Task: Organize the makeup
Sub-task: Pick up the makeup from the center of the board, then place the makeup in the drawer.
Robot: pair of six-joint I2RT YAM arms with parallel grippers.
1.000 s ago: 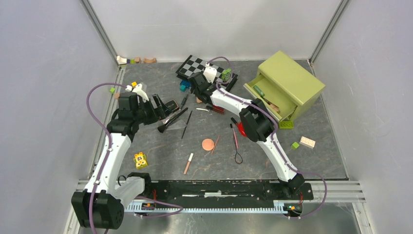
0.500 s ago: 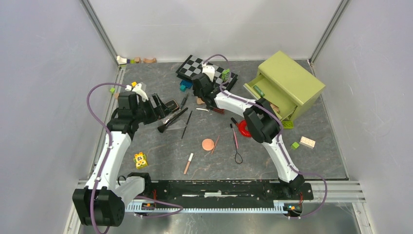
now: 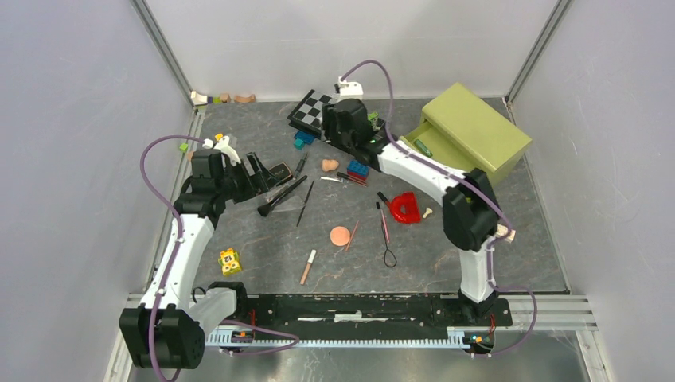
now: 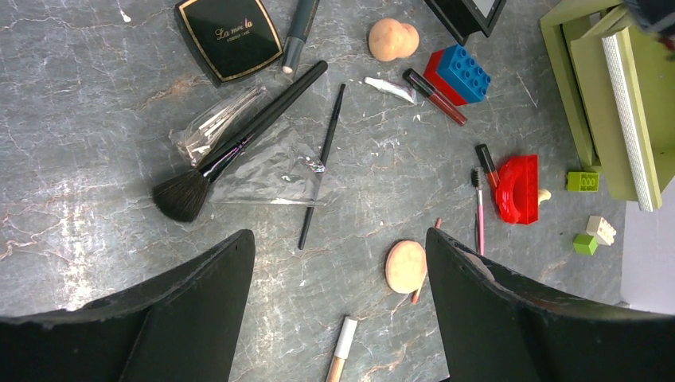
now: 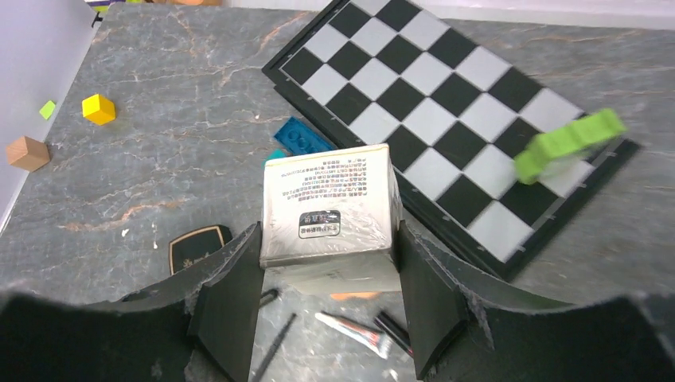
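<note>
My right gripper (image 5: 328,239) is shut on a small white wrapped cosmetic box (image 5: 328,203) and holds it above the table beside the checkerboard (image 5: 446,103); in the top view it (image 3: 344,121) is at the back centre. My left gripper (image 4: 338,239) is open and empty, hovering over the left part of the spread (image 3: 267,171). Below it lie a dark compact (image 4: 229,36), a big black brush (image 4: 239,143), a thin black brush (image 4: 322,167), a round peach puff (image 4: 405,267), a pink pencil (image 4: 480,211) and a tan stick (image 4: 341,358).
An olive drawer cabinet (image 3: 470,131) stands at the back right with its drawer open. A red horseshoe piece (image 3: 405,208), red and blue bricks (image 4: 455,73), a crumpled clear wrapper (image 4: 263,171) and a yellow toy block (image 3: 230,259) lie on the table.
My right gripper has risen and moved back toward the checkerboard with the white box in it, and its elbow has swung right. The left arm has hardly moved.
</note>
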